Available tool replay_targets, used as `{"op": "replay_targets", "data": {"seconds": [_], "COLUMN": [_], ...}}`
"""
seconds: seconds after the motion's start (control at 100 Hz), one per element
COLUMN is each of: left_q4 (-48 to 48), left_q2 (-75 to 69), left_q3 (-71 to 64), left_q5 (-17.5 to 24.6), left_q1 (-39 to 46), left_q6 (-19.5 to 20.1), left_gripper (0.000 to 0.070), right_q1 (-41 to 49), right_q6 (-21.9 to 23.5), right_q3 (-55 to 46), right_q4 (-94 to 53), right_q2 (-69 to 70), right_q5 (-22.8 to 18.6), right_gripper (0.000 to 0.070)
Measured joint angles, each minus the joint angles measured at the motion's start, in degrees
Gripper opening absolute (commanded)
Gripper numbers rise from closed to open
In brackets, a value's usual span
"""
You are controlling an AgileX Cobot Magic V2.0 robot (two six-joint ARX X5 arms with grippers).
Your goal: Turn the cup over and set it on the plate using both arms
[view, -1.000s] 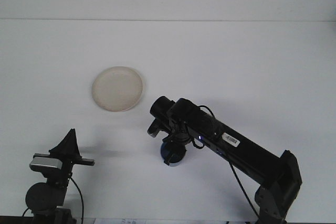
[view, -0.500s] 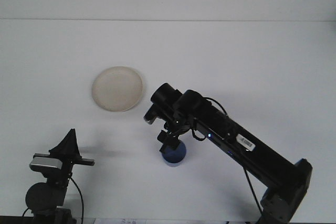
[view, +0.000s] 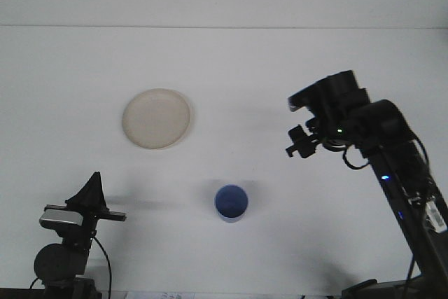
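The blue cup (view: pixel 231 203) stands upright on the white table, mouth up, with nothing touching it. The round cream plate (view: pixel 157 117) lies flat to the upper left of the cup and has nothing on it. My right gripper (view: pixel 299 143) hangs in the air well to the right of the cup and above it, open and holding nothing. My left gripper (view: pixel 92 194) sits low at the front left corner, pointing up, far from both the cup and the plate.
The table's far edge (view: pixel 224 27) meets a pale wall. The right arm (view: pixel 392 166) rises from the front right corner. A cable (view: pixel 105 260) trails from the left arm's base.
My right gripper has let go of the cup and swung up and away to the right. The cup now stands alone on the table. The left arm has not moved.
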Motion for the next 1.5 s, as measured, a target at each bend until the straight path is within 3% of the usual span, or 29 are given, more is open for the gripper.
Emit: {"op": "replay_targets", "data": {"seconds": [0.11,0.31,0.62,0.69,0.79,0.87,1.1,1.18,1.33,1.5], "left_q4": [0.0,0.0,-0.02,0.0,0.0,0.0,1.46,3.08,-4.66,-15.28], "left_q2": [0.0,0.0,0.0,0.0,0.0,0.0,0.02,0.0,0.7,6.49], "left_q3": [0.0,0.0,0.0,0.0,0.0,0.0,0.0,0.2,6.19,21.73], "left_q5": [0.0,0.0,0.0,0.0,0.0,0.0,0.0,0.0,0.0,0.04], "left_q1": [0.0,0.0,0.0,0.0,0.0,0.0,0.0,0.0,0.0,0.0], "left_q6": [0.0,0.02,0.0,0.0,0.0,0.0,-0.15,-3.08,-10.71,-10.86], "left_gripper": [0.0012,0.0012,0.0012,0.0012,0.0012,0.0012,0.0012,0.0012,0.0012,0.0012], "right_q1": [-8.28,-20.06,-20.24,-20.02,-20.02,-20.02,-20.02,-20.02,-20.02,-20.02], "right_q6": [0.02,2.78,7.04,8.09,8.7,8.83,8.96,9.03,9.03,9.03], "right_q3": [-5.86,-22.64,-46.75,-50.29,-53.48,-54.12,-54.12,-54.12,-54.12,-54.12], "right_q4": [5.86,16.94,30.42,31.98,32.3,32.28,32.72,32.7,32.72,32.72], "right_q2": [-6.34,-19.96,-44.11,-48.85,-54.05,-56.59,-57.4,-57.4,-57.4,-57.4], "right_q5": [-3.74,-3.89,-4.0,-3.87,-0.52,1.84,1.9,1.9,1.9,1.9], "right_gripper": [0.0377,0.0376,0.0364,0.0266,0.0001,0.0,0.0,0.0,0.0,0.0]}}
